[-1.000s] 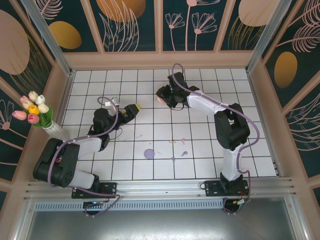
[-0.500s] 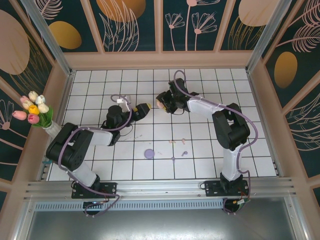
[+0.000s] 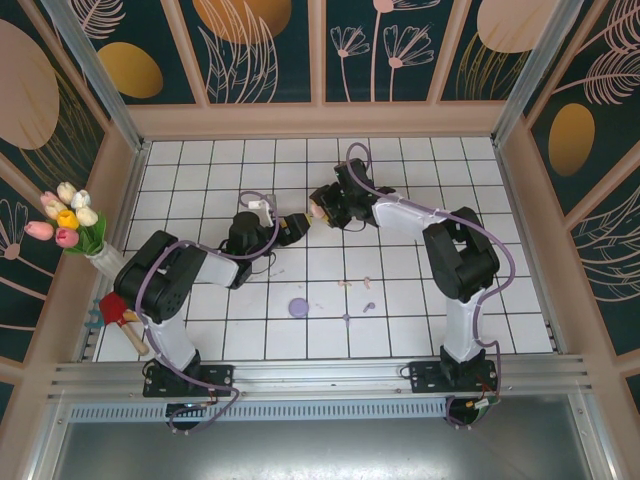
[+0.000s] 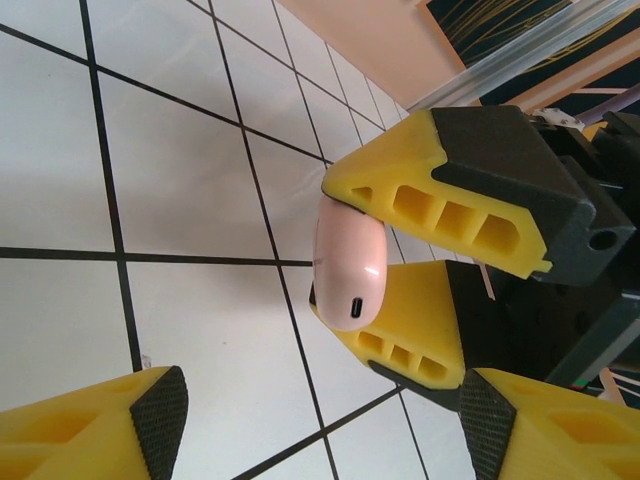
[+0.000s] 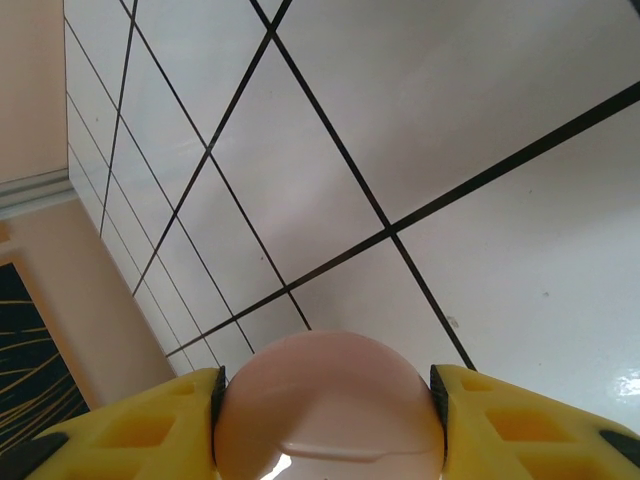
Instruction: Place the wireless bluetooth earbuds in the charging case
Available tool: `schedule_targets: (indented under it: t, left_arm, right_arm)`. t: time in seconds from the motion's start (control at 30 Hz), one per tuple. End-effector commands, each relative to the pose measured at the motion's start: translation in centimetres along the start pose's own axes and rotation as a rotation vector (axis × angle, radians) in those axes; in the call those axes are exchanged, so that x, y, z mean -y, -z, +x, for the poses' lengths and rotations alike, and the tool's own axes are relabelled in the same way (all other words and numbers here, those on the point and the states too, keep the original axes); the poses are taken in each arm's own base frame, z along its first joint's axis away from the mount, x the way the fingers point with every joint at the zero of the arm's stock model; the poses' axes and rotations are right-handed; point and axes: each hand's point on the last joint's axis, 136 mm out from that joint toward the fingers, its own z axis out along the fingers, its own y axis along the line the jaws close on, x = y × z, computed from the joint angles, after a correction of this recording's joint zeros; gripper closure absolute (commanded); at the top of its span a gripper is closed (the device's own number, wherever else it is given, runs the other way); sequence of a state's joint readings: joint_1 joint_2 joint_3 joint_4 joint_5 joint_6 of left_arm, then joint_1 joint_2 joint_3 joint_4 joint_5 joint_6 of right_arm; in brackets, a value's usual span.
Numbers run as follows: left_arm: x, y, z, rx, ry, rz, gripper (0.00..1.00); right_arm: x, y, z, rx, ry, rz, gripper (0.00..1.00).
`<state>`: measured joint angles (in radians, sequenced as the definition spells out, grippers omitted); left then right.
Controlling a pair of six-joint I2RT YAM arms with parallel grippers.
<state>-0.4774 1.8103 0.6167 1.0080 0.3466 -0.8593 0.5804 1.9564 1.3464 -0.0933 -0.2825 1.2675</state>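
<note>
From above: a white tiled table (image 3: 400, 330) walled by dark floral panels (image 3: 270, 50), with tulips (image 3: 68, 215) at left. Four earbuds (image 3: 367, 281) lie loose near the centre, well apart from the pink charging case (image 3: 318, 207) pinched in the right gripper (image 3: 321, 210). Left wrist: the left gripper (image 4: 325, 410) stands wide and empty, just short of the case. Right wrist: yellow fingers (image 5: 140, 425) clamp the case on both sides.

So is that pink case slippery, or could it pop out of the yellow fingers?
Probably slippery: the pink case looks glossy, with a bright shine on its shell. It's rounded too, so it could squirt out or roll if squeezed off-centre. It seems hard, not squishy, since the right gripper clamps both sides without denting it.
</note>
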Motion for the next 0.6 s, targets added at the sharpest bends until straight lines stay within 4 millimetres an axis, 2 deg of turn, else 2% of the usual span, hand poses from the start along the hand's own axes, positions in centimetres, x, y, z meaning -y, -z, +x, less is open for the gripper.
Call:
schedule_targets:
  t: [0.0, 0.57]
  left_arm:
    - [1.3, -0.6, -1.2, 0.048, -0.048, 0.045, 0.27]
    - [0.7, -1.7, -0.9, 0.060, -0.035, 0.040, 0.36]
  right_arm:
    - [-2.5, 1.0, 0.4, 0.003, 0.006, -0.058, 0.54]
    - [-3.1, 0.6, 1.5, -0.011, 0.014, -0.056, 0.54]
